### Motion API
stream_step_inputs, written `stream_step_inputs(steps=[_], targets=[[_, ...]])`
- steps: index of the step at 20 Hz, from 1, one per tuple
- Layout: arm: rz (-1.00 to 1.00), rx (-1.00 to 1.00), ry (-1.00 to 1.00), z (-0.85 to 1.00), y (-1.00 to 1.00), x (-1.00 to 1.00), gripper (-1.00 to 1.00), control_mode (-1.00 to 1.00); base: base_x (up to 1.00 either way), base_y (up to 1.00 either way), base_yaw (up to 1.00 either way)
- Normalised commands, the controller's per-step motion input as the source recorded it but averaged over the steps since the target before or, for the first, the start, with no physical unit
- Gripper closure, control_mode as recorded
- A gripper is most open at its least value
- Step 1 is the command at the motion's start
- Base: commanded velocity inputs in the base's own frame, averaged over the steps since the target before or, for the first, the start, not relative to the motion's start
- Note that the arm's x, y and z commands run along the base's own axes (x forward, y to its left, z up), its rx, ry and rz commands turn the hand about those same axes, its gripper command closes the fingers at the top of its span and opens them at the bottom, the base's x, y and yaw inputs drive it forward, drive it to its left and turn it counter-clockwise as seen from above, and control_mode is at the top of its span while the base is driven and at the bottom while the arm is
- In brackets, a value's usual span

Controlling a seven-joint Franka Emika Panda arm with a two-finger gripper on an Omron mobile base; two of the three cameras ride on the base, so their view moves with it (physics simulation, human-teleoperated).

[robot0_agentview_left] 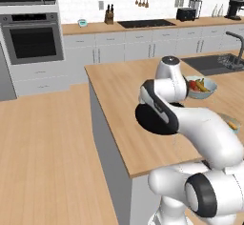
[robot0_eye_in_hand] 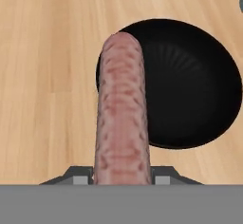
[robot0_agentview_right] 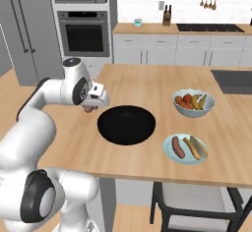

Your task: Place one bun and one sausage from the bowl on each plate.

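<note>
Holding a sausage (robot0_eye_in_hand: 121, 109) lengthwise between its jaws, the end effector (robot0_agentview_right: 91, 109) hangs above the bench (robot0_agentview_right: 147, 86), just off the left edge of the black bowl (robot0_agentview_right: 126, 124), which looks empty. The pale blue plate (robot0_agentview_right: 185, 149) to the bowl's right already carries what look like a sausage and buns; I cannot spot the red-rimmed plate. To do this carry well, keep the grip firm and the sausage level, travel high enough to pass the bowl's rim, and release low over the unfilled plate.
</note>
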Motion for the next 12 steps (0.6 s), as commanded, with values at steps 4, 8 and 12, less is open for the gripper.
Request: stream_step_inputs(steps=[4,8,12], targets=[[0.09,0.04,-0.05,0.02,0.03,-0.98,1.00,-1.00,0.00,0.00,0.00],[0.08,-0.01,0.01,-0.07,0.09,-0.77,1.00,-1.00,0.00,0.00,0.00],[0.01,0.00,0.00,0.00,0.08,-0.16,1.00,-1.00,0.00,0.00,0.00]])
